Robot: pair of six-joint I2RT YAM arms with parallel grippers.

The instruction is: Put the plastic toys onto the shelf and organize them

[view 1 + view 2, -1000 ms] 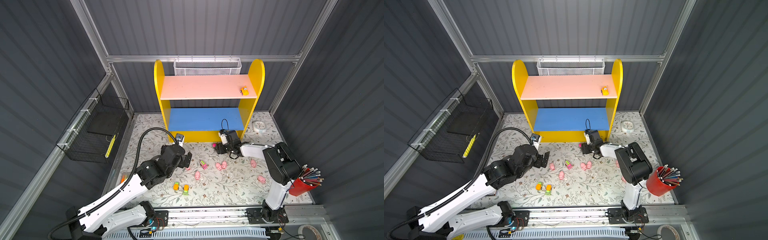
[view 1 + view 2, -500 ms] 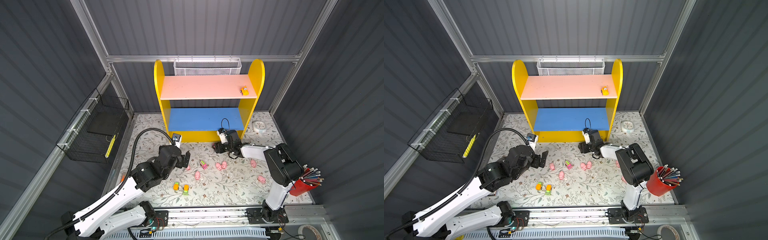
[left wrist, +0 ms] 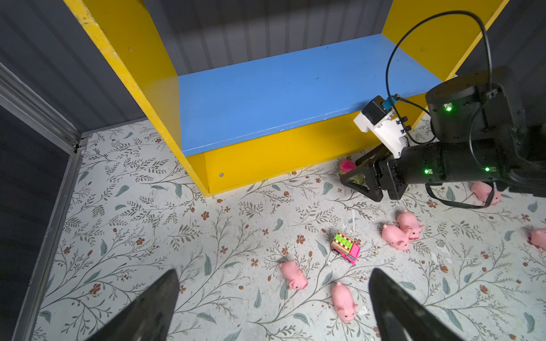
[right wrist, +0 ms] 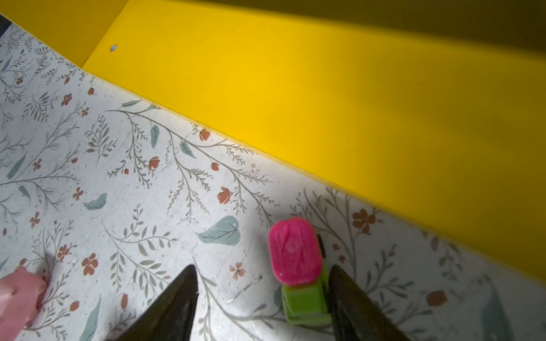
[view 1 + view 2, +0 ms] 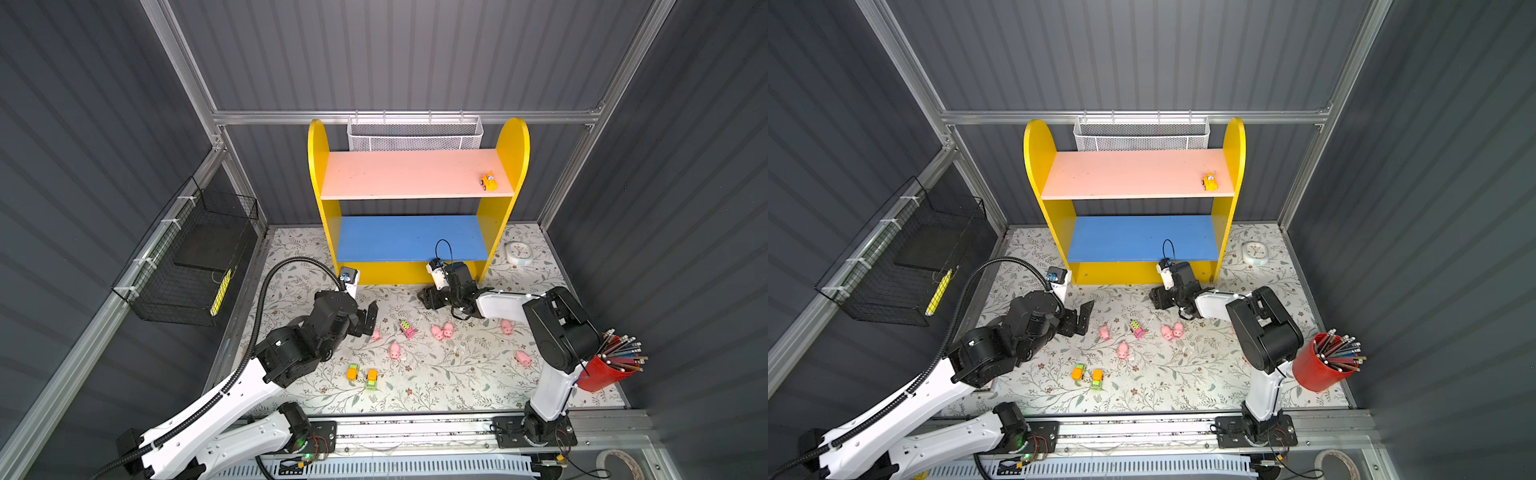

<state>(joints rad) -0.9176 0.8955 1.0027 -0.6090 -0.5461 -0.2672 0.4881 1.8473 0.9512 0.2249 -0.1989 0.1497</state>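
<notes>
On the shelf (image 5: 513, 158), an orange toy vehicle (image 5: 488, 181) stands at the pink board's right end; pink pigs (image 5: 395, 351) dot the surface (image 5: 457, 374).

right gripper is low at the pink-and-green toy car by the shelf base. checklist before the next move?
1. Right gripper open: ok.
2. Toy car between its fingers: ok, but off-centre, hard by one finger.
3. Car gripped: not ok, wide gap on the other side.
4. Room to the shelf's yellow base: ok, the car stands apart from it.
5. Blue board free of toys where it shows: ok.
6. Left gripper open and apart from the right arm: ok.
</notes>
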